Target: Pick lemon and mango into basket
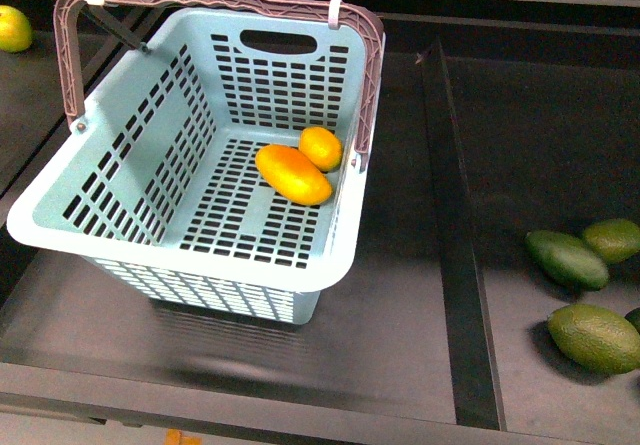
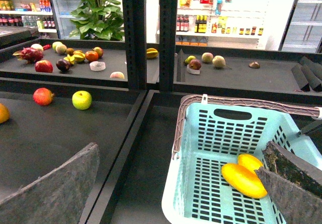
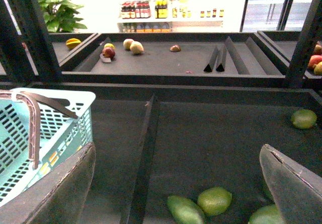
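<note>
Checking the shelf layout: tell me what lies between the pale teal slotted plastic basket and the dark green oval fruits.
Front view: between the basket and green fruits runs a raised dark divider strip; otherwise bare dark shelf.

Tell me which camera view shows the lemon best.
The front view: the lemon lies fully visible in the basket, touching the mango. The left wrist view shows it partly behind the mango, near a tool finger. The right wrist view doesn't show it clearly.

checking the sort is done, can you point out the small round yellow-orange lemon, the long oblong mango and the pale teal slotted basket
small roundish yellow-orange lemon [image 1: 321, 148], front view, middle of its skin
long oblong yellow-orange mango [image 1: 293, 174], front view, middle of its body
pale teal slotted plastic basket [image 1: 190, 259], front view, near rim
</note>
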